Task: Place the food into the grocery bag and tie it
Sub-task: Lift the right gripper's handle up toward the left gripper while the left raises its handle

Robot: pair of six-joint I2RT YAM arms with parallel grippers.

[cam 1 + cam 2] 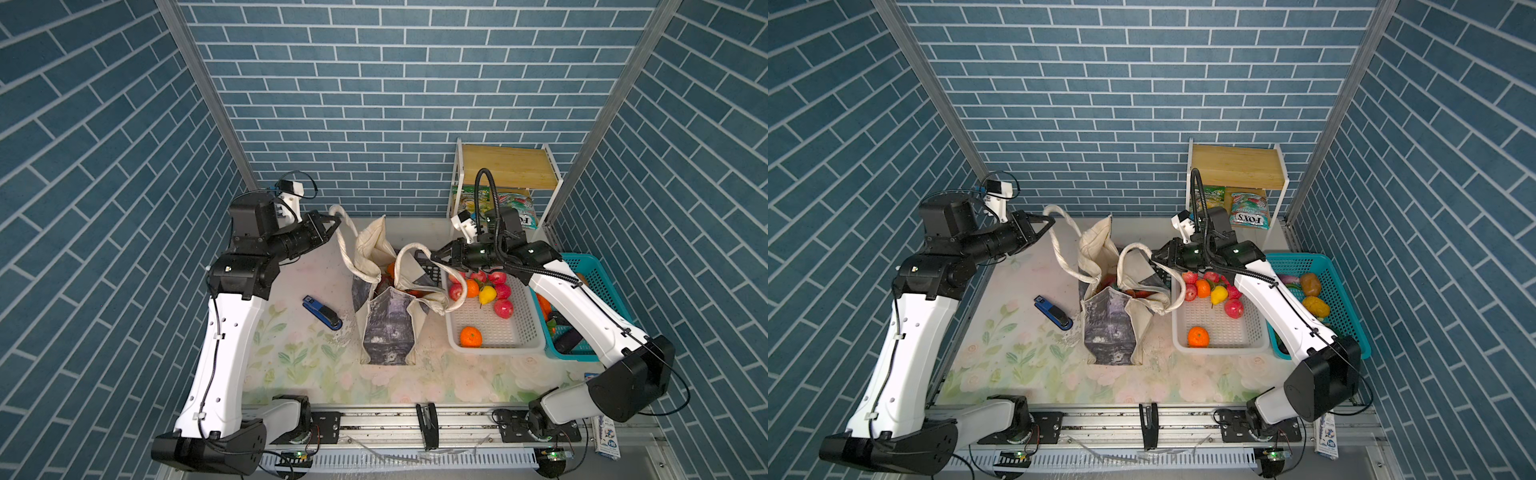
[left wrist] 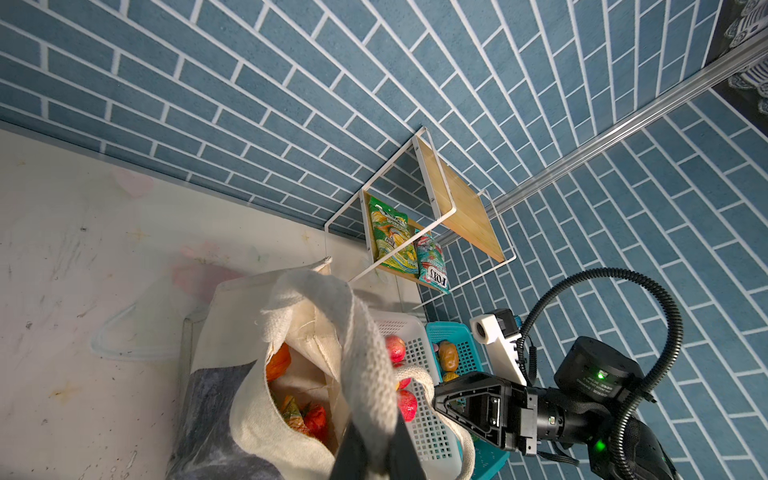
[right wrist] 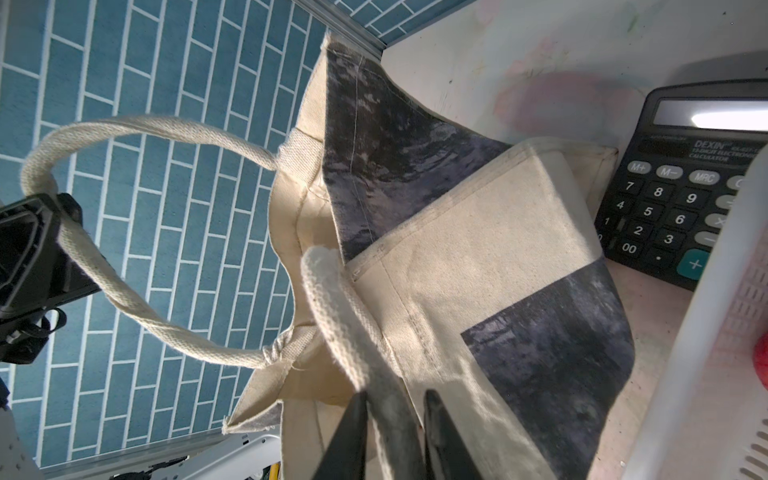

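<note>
The left claw (image 1: 335,222) is clenched on the far handle (image 1: 341,243), holding it in a slack loop beside the bag (image 1: 388,328); the bag stands between both claws; the near handle (image 3: 336,299) runs lengthwise between the right claw's (image 3: 395,428) fingers, grip unclear; apples (image 1: 503,308) sit in the basket (image 1: 515,332) beside it.

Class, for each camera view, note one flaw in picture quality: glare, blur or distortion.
Both top views: wide-angle splays the walls; right wrist: glare whites out the calculator display; left wrist: the handle softens and darkens near the lens.
</note>
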